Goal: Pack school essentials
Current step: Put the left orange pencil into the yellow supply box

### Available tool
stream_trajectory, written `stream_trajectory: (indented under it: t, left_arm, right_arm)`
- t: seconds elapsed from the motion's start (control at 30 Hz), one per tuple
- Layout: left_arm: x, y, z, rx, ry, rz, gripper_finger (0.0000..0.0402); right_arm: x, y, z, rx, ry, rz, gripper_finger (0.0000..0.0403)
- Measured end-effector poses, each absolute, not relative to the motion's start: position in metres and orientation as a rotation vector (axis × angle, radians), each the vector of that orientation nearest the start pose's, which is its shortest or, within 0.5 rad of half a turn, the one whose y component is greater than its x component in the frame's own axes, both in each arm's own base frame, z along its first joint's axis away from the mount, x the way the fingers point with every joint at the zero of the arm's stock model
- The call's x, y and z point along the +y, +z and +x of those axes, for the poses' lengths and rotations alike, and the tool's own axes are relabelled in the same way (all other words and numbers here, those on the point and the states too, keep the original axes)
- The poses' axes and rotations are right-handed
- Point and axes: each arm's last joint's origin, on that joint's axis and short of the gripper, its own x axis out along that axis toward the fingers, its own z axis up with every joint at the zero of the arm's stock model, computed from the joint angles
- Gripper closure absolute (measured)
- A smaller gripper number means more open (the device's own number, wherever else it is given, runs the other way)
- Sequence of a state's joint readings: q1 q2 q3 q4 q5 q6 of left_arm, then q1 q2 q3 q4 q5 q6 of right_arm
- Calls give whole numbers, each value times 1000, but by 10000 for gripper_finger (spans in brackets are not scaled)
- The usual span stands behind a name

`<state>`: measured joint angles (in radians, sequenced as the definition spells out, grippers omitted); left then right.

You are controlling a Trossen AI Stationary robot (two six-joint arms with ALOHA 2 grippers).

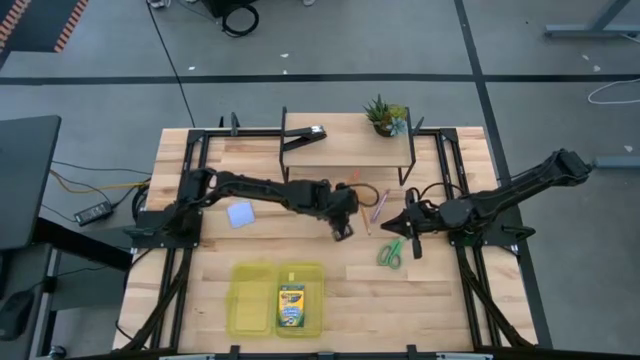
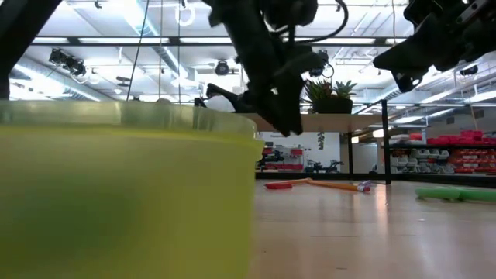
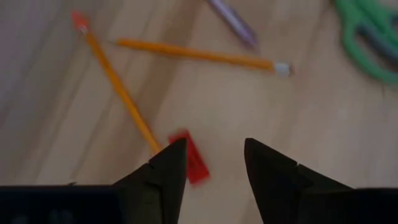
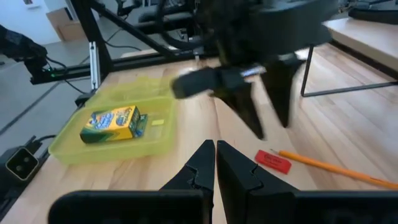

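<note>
High view shows the crayon box [image 1: 291, 307] packed in the yellow tray [image 1: 249, 300], lower centre; pencils [image 1: 364, 218], scissors [image 1: 390, 253] and red piece [image 3: 191, 158] remain out. Left gripper [image 1: 343, 228] hovers parted and empty over them; right gripper [image 1: 413, 237], pinched together, waits centre-right.

Green-handled scissors [image 3: 368, 38] blurred and cut off at the left wrist view's edge, yellow tray [image 2: 124, 194] a close blur in the low view.
</note>
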<state>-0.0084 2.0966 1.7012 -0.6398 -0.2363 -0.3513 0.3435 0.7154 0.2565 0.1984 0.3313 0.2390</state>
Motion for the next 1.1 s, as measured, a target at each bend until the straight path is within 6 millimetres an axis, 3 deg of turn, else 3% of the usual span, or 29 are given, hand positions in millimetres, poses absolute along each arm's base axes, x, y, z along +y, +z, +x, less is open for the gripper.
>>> stream_trajectory:
  t: [0.43,0.7,1.1]
  left_arm:
    - [34,209,456,929,419,-177,235]
    - [34,209,455,946,406,-150,245]
    - [33,207,451,987,414,-154,226]
  right_arm:
    - [48,203,146,220,24,156,380]
    - [49,206,147,189,43,179,380]
    - [49,206,147,184,40,224,380]
